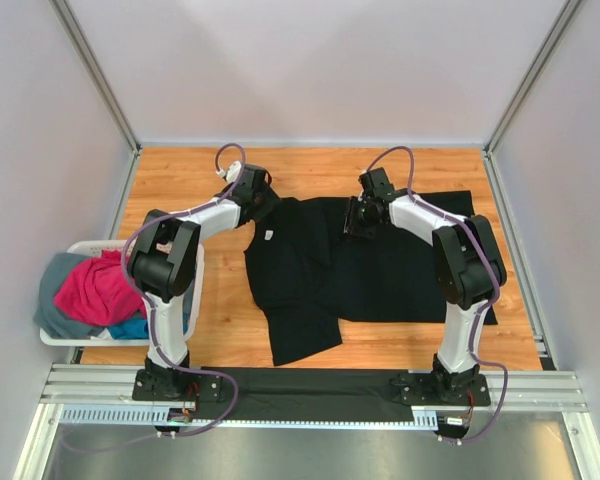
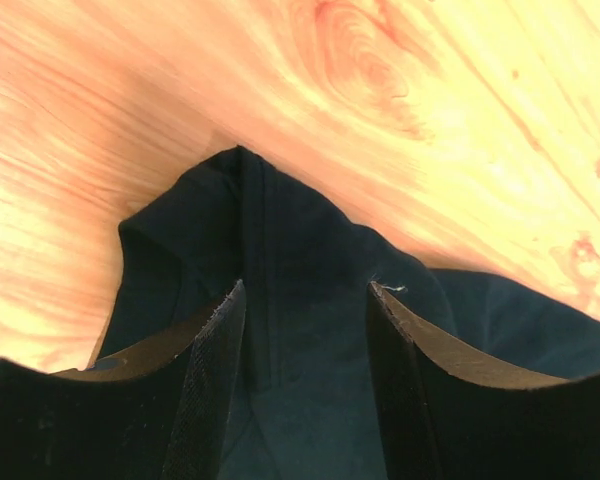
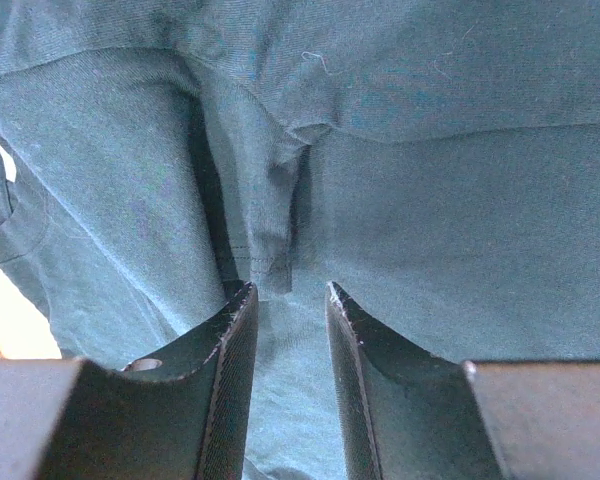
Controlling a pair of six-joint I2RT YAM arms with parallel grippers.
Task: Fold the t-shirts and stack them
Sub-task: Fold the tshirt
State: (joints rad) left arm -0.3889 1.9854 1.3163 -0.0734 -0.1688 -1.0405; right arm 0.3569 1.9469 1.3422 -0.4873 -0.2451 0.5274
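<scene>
The large black t-shirt (image 1: 400,270) lies spread on the wooden table (image 1: 180,170), its left part folded over in a narrower strip. My left gripper (image 1: 264,207) is at the shirt's far left corner. In the left wrist view its jaws (image 2: 307,288) stand open astride a raised peak of black cloth (image 2: 280,230). My right gripper (image 1: 358,222) is low over the shirt's far middle. In the right wrist view it (image 3: 290,288) is open with a narrower gap, a hemmed fold of the cloth (image 3: 270,200) lying just ahead of its fingertips.
A white slotted basket (image 1: 65,340) stands on the table's near left corner with magenta-pink (image 1: 90,290), blue (image 1: 130,327) and grey (image 1: 52,280) t-shirts heaped in it. A black mat (image 1: 310,385) lies between the arm bases. White walls enclose the table.
</scene>
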